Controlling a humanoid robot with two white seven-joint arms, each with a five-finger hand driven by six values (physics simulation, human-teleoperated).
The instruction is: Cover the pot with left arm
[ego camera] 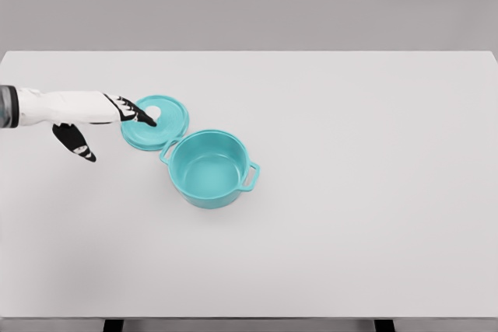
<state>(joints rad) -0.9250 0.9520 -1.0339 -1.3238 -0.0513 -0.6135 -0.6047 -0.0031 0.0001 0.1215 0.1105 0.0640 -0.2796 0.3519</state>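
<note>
White and bare, the counter [350, 231] runs wide under a grey wall. Left of its middle sits a teal pot [209, 169], round, upright, open-topped, its two loop handles lying on a line from upper left to lower right. Touching its upper-left handle, the matching teal lid [173, 126] lies flat, white knob up. From the left edge comes the left robot hand [105, 118], fingers spread, one dark fingertip [148, 120] over the lid beside the knob, gripping nothing.
</note>
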